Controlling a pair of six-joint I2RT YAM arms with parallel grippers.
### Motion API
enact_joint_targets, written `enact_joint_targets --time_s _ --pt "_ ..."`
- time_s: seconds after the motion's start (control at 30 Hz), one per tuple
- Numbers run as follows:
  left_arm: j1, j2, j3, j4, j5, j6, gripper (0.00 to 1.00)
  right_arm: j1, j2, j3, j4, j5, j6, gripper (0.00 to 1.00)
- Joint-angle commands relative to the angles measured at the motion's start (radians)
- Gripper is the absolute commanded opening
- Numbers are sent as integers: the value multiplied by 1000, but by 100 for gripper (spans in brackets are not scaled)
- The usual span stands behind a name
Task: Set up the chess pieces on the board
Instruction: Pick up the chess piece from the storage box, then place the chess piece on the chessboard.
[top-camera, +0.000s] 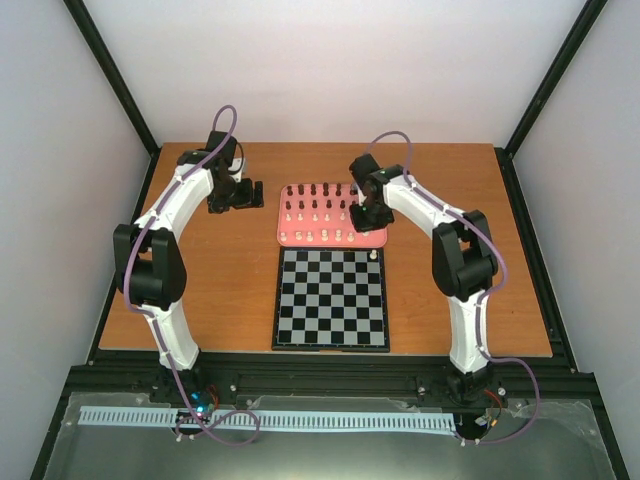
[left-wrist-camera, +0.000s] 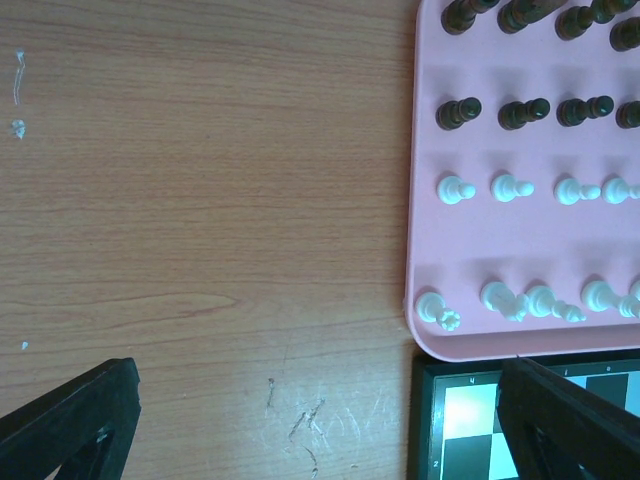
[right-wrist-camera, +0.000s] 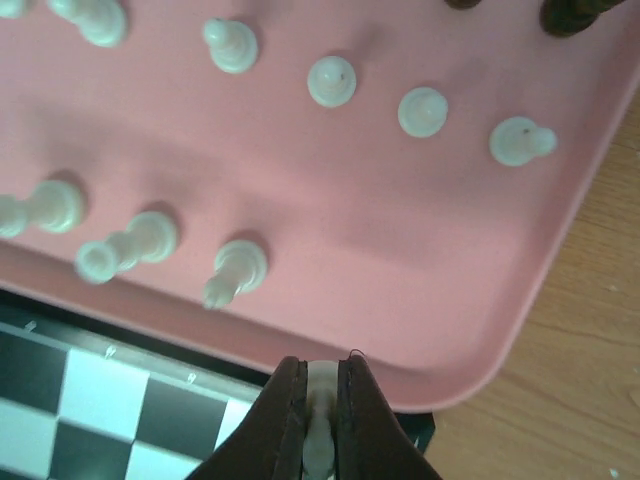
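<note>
You have a lone piece (top-camera: 374, 256) on the board (top-camera: 330, 310); other pieces (right-wrist-camera: 331, 81) fill the tray (right-wrist-camera: 400, 260). Right pincer (right-wrist-camera: 320, 400) clamps a white piece (right-wrist-camera: 320, 385); left pincer (left-wrist-camera: 315, 410) gapes.

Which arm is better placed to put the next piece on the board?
Right. The right end effector is shut on a white piece over the pink tray's near corner, beside the board. The left end effector is open and empty over the table left of the tray.
</note>
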Motion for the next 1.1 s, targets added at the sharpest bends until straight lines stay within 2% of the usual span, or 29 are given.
enact_joint_targets --time_s 0.0,0.33,1.07 --pt "1 8 32 -9 12 -5 100 18 -94 -49 -34 -22 -4 3" --pt "0 -2 14 -3 19 -10 100 75 -122 -165 13 -49 -24 3" --pt "1 -4 11 0 22 -10 100 81 -94 -189 28 -30 -18 3"
